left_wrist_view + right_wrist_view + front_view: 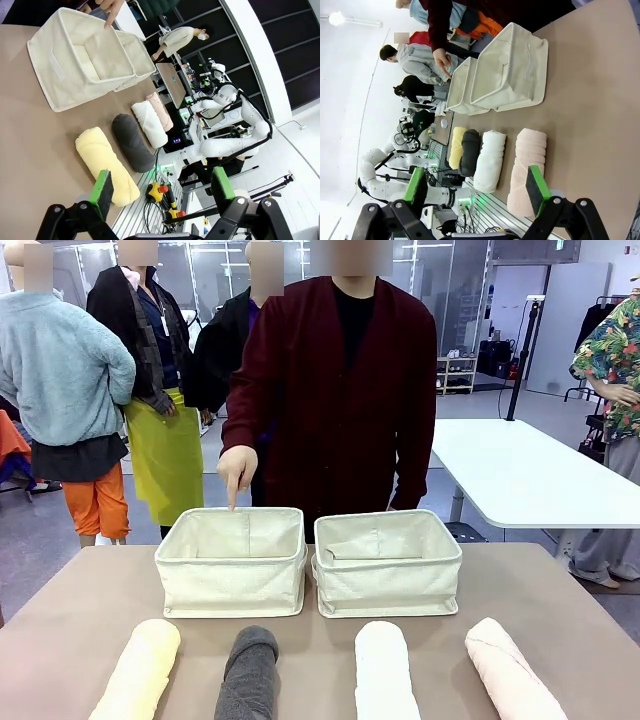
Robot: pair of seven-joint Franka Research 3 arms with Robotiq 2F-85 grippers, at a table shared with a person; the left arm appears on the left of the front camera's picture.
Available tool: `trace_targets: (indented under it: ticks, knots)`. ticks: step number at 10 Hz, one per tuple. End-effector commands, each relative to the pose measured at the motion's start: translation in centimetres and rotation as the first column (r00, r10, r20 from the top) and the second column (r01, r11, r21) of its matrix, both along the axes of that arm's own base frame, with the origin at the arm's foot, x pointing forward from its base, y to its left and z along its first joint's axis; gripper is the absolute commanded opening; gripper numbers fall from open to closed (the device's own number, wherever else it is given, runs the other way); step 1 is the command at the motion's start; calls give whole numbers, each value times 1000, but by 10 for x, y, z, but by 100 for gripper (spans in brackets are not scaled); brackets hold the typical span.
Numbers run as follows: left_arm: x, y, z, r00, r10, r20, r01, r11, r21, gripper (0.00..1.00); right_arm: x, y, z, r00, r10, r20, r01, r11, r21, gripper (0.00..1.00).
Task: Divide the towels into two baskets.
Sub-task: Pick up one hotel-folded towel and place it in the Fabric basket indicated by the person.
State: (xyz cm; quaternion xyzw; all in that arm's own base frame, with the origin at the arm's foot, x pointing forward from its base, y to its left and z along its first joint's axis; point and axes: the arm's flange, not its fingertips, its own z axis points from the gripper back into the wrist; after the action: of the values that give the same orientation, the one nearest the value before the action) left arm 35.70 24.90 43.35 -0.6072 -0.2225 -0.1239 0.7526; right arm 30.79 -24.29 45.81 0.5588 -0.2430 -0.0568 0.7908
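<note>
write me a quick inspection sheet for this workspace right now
surface: brown table, carrying the job's things
job's things: left basket and right basket side by side, both empty; yellow towel, grey towel, white towel and pink towel lie in a row on the near side
clutter: nothing seen
grippers: left pincer and right pincer both open, holding nothing
cables: black loops below the near table edge, off the surface
surroundings: person's hand points at the left basket's far rim; white table behind
</note>
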Motion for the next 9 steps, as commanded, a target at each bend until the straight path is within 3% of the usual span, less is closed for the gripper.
trace_targets:
  ticks: [1,6,9]
  knots:
    - [0,0,0,1000,0,0,0,1000,0,100,0,-1,3,1000,1,19,-1,1000,4,100]
    - [-34,-132,17,992,41,-118,11,911,411,100,0,-1,3,1000,1,19,-1,1000,4,100]
    - [-35,-189,10,988,124,-92,-44,797,602,100,0,-1,3,1000,1,19,-1,1000,4,100]
